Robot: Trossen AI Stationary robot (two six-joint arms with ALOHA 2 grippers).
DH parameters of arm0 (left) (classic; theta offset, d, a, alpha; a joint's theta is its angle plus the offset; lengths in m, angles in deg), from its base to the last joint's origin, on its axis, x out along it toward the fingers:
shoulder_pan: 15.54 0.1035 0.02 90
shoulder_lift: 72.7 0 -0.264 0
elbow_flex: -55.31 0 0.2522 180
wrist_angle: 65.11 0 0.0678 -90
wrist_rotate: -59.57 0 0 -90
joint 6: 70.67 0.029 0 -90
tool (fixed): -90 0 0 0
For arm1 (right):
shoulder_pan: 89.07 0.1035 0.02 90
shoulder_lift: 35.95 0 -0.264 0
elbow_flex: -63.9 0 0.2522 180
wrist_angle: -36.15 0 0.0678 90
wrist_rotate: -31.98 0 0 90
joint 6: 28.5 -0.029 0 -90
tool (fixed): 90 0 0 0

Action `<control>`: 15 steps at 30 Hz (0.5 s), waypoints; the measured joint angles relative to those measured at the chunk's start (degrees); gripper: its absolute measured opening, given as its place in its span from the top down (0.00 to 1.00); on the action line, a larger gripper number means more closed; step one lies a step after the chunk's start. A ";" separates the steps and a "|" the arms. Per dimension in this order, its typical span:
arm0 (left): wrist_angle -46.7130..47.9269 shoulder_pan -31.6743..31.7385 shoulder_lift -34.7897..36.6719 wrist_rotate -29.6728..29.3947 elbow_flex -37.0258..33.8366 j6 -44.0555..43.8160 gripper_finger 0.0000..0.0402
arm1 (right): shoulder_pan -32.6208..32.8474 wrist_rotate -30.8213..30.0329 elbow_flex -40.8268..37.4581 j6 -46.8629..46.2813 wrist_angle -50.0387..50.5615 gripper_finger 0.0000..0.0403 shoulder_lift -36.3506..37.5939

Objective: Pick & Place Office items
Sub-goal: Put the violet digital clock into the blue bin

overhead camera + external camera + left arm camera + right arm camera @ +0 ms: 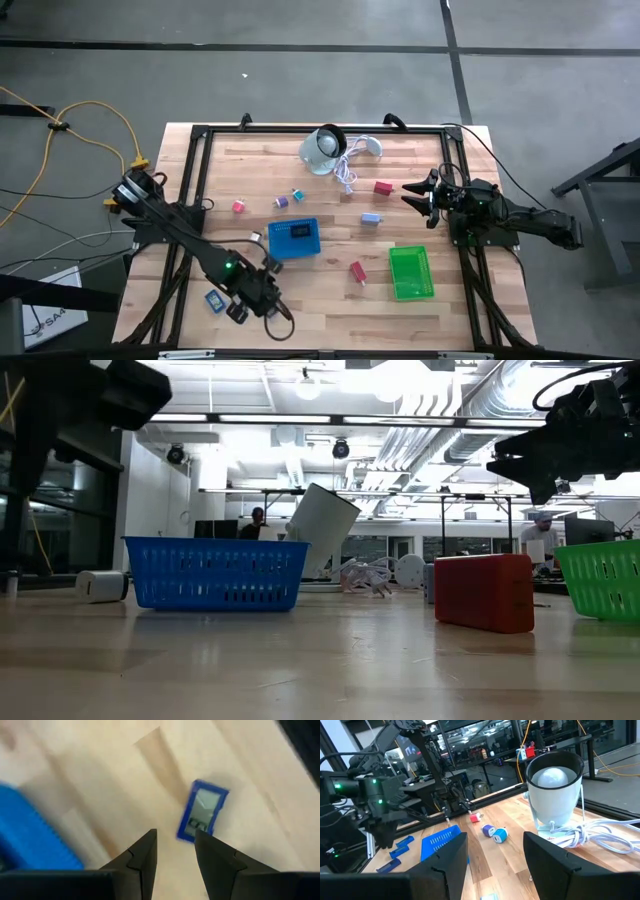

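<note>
The left claw (175, 855) hangs with its fingers apart well above and to the right of a dark blue rectangle (202, 811) lying flat on the worktop (330, 290) near the front left edge, so the fingers could push it away if they close off-centre. The right claw (418, 192), also apart, waits at the right side beside a red block (382, 187), while the green basket (294, 238) is near and the way there looks free

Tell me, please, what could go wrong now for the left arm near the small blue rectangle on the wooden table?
1. The left gripper hovers open, but the small blue-framed rectangular piece lies ahead of the fingertips, not between them; closing now would likely miss it.
2. The piece lies flat and tilted against the fingers' line, so a pinch might only nudge it.
3. The blue mesh basket is close beside the gripper; a sideways correction could bump it.
</note>
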 joint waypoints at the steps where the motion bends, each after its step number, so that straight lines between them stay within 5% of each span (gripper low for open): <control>1: -0.54 -0.01 -0.29 0.03 0.00 0.87 0.69 | 0.00 -0.02 0.00 -0.02 0.00 0.56 -0.02; 15: -5.45 -2.06 -4.34 0.68 0.04 3.00 0.67 | 0.00 -0.08 -0.01 0.00 0.01 0.56 -0.07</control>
